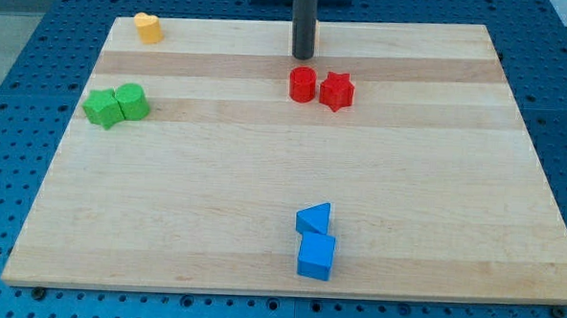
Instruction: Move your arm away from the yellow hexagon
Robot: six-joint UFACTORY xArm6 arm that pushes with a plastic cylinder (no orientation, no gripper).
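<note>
Though what seems to be the yellow hexagon is mostly hidden behind our rod's tip, we judge it light, rigid and easily slid, pushed at a flat side, never grasped. Our tip, a bare rod holding nothing, stands right by it, just above the red cylinder and red star. Open board lies at centre and right; edges are near at top.

Bright, even overhead light; sharp focus throughout. Soft short shadows under blocks on the tabletop. Faint sheen on the wood, no harsh glare.
</note>
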